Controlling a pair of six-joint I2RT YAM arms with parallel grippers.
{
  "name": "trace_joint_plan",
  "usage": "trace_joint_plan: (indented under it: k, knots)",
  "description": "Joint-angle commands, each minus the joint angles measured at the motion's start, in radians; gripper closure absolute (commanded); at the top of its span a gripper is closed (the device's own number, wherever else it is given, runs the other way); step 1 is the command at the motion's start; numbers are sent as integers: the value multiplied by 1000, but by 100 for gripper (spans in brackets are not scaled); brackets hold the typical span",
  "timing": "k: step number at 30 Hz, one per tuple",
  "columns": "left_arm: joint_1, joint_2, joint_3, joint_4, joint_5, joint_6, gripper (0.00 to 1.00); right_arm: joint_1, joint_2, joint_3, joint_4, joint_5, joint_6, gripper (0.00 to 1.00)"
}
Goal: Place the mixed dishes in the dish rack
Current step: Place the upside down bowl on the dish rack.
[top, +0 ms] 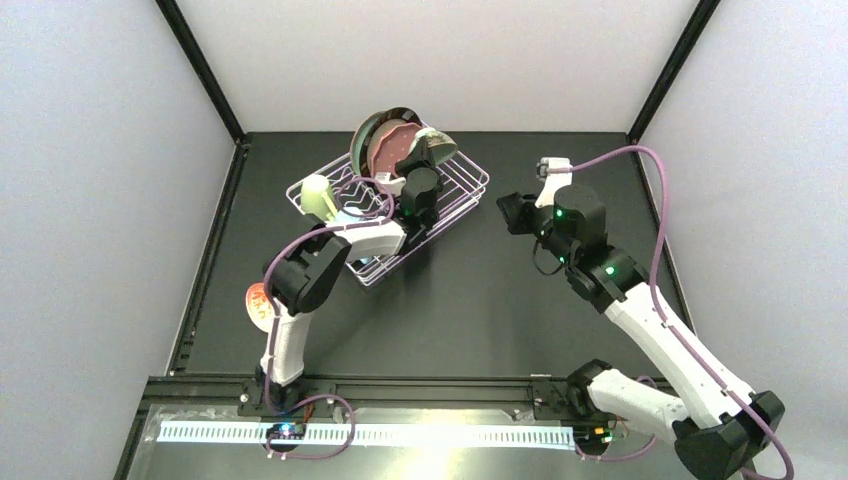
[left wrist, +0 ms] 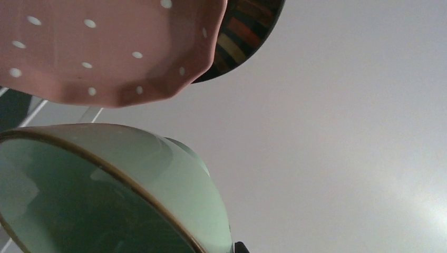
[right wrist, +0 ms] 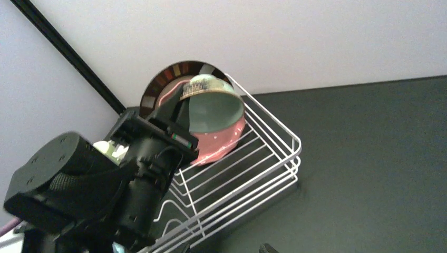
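mint bowl (right wrist: 213, 108), pink plate (left wrist: 105, 47) behind, dish rack (right wrist: 274, 174)

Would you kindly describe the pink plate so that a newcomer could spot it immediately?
Find the white wire dish rack on the dark table; four dishes cluster at its far end. The pink plate is the one between a dark-rimmed plate and a mint bowl. It alone is pink with white dots.
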State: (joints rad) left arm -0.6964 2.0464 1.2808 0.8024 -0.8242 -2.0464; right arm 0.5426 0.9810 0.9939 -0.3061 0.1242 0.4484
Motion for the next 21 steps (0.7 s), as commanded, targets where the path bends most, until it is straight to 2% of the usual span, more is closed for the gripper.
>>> trace_joint_plan:
  k: [1,5,14,21]
  knots:
    - [-9,62,104,144,-164,12,99,-4,-40,-13,-72,-48,-13,26]
    - [-8,98,126,168,-210,54,99,-4,-76,2,-110,-79,-33,26]
    - [-2,232,151,360,-157,201,99,-3,-136,-31,-149,-96,-51,26]
    - [7,311,199,440,-130,288,99,-4,-163,-99,-116,-100,-63,26]
